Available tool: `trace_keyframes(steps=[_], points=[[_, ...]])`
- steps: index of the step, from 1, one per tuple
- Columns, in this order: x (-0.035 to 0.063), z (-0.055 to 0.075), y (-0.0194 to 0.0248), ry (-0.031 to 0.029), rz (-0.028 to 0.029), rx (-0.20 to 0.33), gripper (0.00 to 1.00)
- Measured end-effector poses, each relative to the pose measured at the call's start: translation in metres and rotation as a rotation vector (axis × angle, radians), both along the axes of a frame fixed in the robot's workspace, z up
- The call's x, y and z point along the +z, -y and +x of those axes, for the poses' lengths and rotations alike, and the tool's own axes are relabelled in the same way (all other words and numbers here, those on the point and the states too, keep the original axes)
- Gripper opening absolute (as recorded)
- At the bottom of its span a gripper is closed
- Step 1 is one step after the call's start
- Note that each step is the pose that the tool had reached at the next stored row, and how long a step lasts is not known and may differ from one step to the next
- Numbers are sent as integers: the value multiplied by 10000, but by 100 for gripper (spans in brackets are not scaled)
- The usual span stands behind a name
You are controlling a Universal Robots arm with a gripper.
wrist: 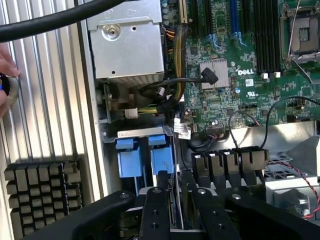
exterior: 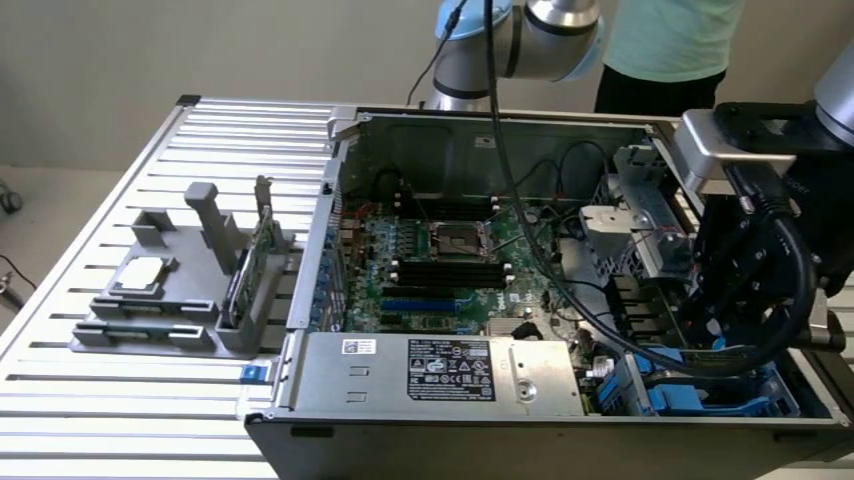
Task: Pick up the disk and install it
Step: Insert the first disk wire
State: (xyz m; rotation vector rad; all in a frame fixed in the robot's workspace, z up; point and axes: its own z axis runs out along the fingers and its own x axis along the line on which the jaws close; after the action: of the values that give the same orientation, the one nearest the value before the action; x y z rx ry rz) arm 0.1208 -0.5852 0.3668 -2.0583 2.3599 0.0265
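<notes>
Disk (wrist: 163,159) stands beside blue bracket (wrist: 131,161), near black connectors (wrist: 230,162).

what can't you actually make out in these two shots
- disk: wrist view, the claw covers all but its blue bracket, so how far in it sits is unclear
- hand: wrist view, cut off by the picture's edge
- person: exterior view, cut off by the top edge
- power supply label: exterior view, print too small

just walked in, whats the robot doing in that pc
The robot arm's black gripper is down inside the open grey metal computer case, at its drive bay. It seems closed on the silver-grey metal disk in its bright blue plastic bracket, held on edge; the disk is not clearly seated yet.
</notes>
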Motion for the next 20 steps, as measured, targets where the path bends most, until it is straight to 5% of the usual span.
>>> trace_keyframes(steps=[20], points=[[11, 0, 0, 0, 0, -3207, 25]])
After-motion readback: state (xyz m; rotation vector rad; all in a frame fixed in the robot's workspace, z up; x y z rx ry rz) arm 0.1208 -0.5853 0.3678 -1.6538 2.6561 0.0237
